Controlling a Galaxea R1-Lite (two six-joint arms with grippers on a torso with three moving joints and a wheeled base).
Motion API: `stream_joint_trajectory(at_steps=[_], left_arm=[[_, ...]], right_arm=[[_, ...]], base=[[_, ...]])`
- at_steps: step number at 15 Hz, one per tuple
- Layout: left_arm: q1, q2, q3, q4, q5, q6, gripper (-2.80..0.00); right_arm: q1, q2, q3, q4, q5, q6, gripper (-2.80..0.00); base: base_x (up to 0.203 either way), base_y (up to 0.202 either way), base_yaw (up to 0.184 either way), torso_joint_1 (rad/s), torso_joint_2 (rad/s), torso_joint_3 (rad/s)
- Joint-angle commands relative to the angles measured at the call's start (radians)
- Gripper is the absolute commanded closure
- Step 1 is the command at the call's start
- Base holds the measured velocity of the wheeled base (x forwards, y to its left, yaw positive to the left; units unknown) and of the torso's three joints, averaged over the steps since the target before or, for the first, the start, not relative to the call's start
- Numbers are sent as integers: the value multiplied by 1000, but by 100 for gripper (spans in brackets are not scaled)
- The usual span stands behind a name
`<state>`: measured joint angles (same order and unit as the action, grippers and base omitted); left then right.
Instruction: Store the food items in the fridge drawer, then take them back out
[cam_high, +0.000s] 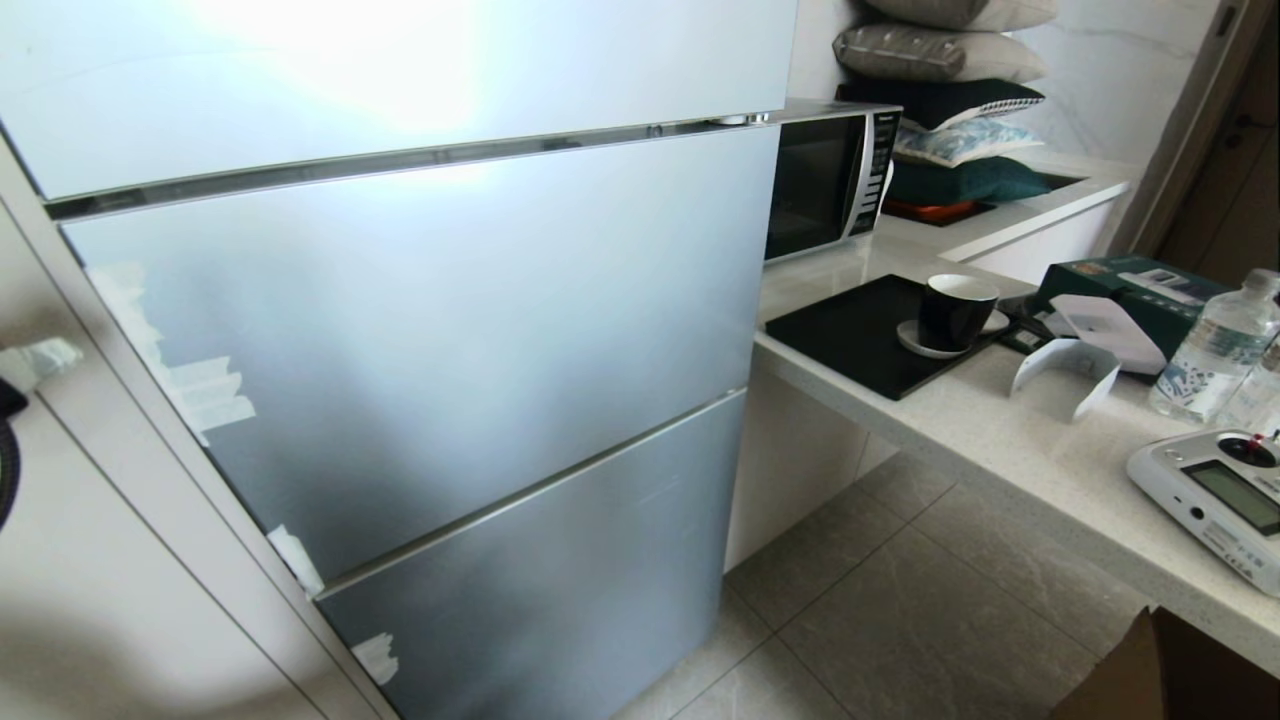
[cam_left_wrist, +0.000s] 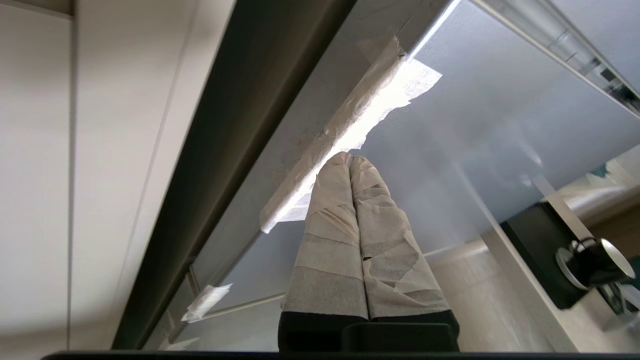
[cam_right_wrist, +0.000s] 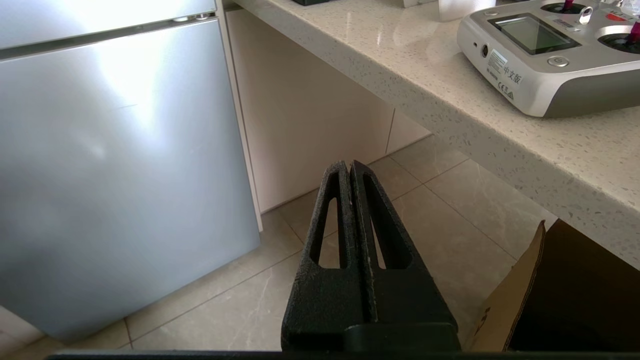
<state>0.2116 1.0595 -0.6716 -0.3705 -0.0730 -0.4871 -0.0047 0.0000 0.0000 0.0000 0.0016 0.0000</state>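
Behind the closed grey-blue fridge doors (cam_high: 430, 370) the fridge drawer must lie, for it is shown in no view, and neither the orange fruit nor the apple can be found anywhere, not even on the counter (cam_high: 1010, 450) to the robot's right. The first step is therefore judged to be in hand: the fridge has to be opened before anything can be stored.

Close to the opening-side edge of the middle door, the left gripper (cam_left_wrist: 350, 161) is seen in its wrist view, its tape-wrapped fingers (cam_left_wrist: 330, 235) pressed together with nothing between them, pointed at the strip of white tape (cam_left_wrist: 350, 125) stuck along the door's edge. Contact with the door cannot be made out. The right gripper (cam_right_wrist: 348, 167) is held low over the tiled floor (cam_right_wrist: 440, 210), clenched and empty, beside a cardboard box (cam_right_wrist: 515, 295).

For the next move, a purchase on the door's edge will probably be needed, so that the panel can be swung or pulled clear; closed fingers may be wedged into the seam, or they may have to be parted first.

Farther out, a microwave (cam_high: 830, 180), a dark cup (cam_high: 955, 310) on a black tray (cam_high: 850, 335), a water bottle (cam_high: 1215, 345) and a remote controller (cam_high: 1215, 500) are set on the counter.
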Motion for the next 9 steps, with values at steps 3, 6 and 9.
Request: stream_joint_trajectory(at_steps=[3,6,9], left_arm=[[76,97,-41,-5,-63,-23,0],[108,113,-54,-9,-70,-39,0],[108,158,-62,-40,-70,-41,0]], right_arm=[[0,0,0,0,0,0,0],[0,0,0,0,0,0,0],[0,0,0,0,0,0,0]], base=[[0,0,0,0,0,0],[0,0,0,0,0,0],[0,0,0,0,0,0]])
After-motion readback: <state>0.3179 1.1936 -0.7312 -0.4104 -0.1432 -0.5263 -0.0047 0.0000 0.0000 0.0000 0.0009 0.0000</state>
